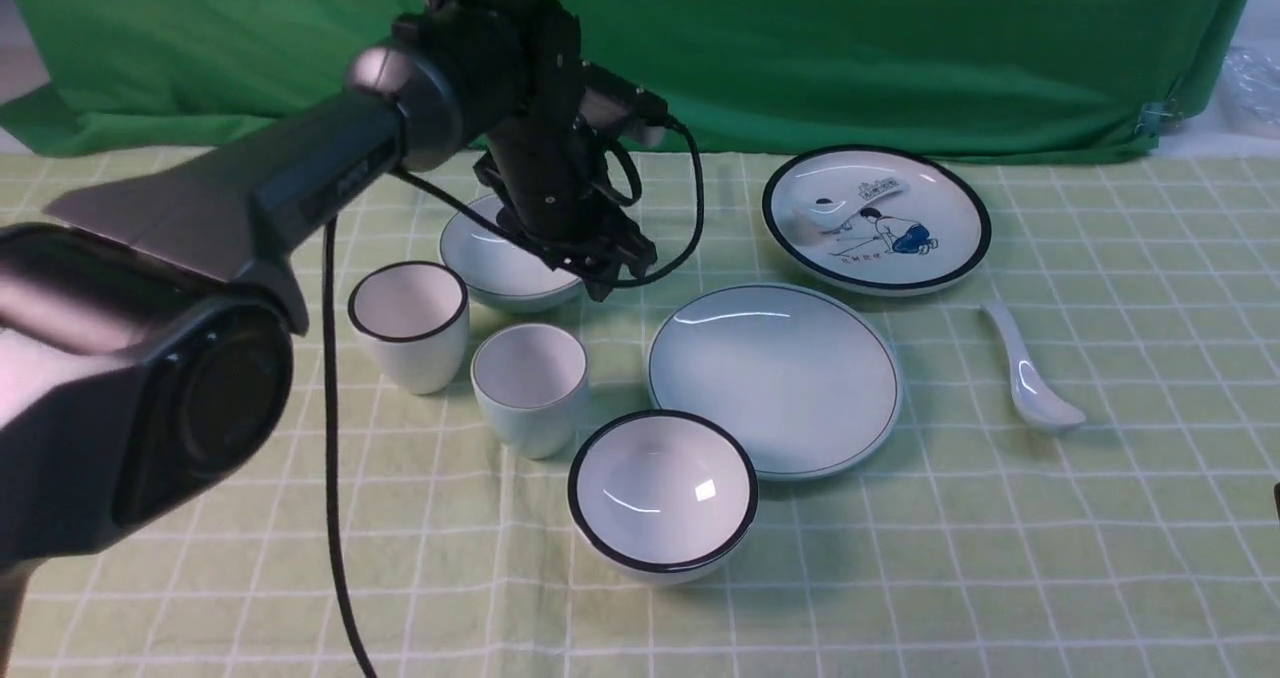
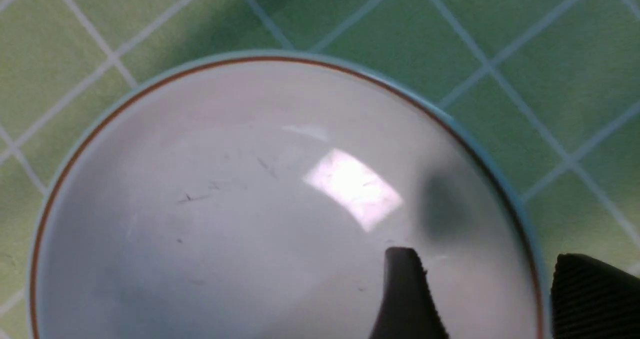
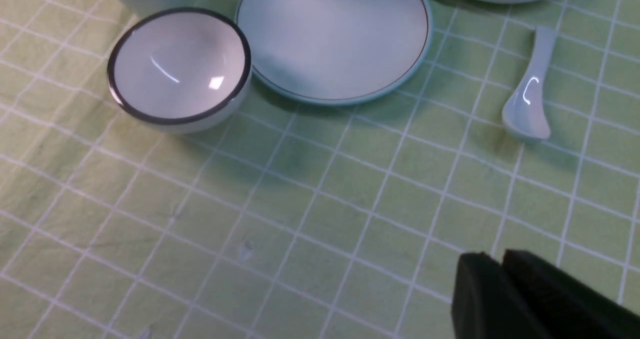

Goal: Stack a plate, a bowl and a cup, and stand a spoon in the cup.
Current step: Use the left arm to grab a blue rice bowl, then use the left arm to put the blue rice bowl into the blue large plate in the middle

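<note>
Plainly, we are at the very start of the job. Our left gripper hangs over the bowl at the back left of the table. Its jaws are apart and straddle the side of the rim that faces the plate. The left wrist view shows one jaw inside the basin and the other outside the thin rim line; neither seems to press the wall. Our right gripper has its jaws together with nothing between them, over bare cloth at the near right.

Just in front of the bowl stands the cup, upright and empty, with a black-rimmed cup beside it. To the right of the cup, mid-table, the plate lies flat and bare. A black-rimmed bowl sits just beside its near edge; we cannot tell whether the two touch. The spoon lies on the cloth to the plate's right, apart from it, scoop toward us. A cartoon plate sits behind.

So, by our reckoning, nothing is stacked yet — all four pieces rest separately on the table. The step in hand looks like taking the bowl by its rim. Left to do: bowl onto plate, cup into bowl, spoon stood in the cup.
</note>
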`<state>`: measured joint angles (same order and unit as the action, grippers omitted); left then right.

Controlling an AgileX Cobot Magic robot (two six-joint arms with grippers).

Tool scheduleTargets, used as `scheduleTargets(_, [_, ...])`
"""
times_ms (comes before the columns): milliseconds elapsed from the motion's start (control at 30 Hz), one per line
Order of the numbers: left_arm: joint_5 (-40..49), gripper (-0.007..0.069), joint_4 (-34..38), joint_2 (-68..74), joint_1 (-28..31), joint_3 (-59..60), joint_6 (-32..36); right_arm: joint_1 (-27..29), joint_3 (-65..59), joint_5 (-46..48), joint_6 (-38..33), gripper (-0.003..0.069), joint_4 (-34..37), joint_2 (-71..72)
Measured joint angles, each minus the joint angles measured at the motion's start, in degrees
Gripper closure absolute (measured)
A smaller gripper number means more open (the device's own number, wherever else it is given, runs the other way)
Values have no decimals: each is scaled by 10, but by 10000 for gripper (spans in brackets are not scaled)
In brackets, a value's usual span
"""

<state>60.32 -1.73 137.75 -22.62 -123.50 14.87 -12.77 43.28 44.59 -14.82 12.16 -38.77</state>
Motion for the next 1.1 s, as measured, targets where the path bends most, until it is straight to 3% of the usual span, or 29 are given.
scheduleTargets(100, [-10,309,-12,14,0,0,3,0,0,3,0,566,0,0])
scheduleTargets(267, [-22,470,-21,16,-3,-2,9,0,0,10,0,557,0,0])
scheduleTargets(433, [-8,574,-31,-4,-3,-12,17,0,0,11,0,555,0,0])
scheduleTargets(633, [56,575,-29,-59,-44,-30,23,0,0,12,0,554,0,0])
scheduleTargets(900, [44,575,9,-76,-174,-30,48,0,0,22,0,554,0,0])
scheduleTargets(1100, [36,575,-65,-19,-222,-26,38,0,0,30,0,554,0,0])
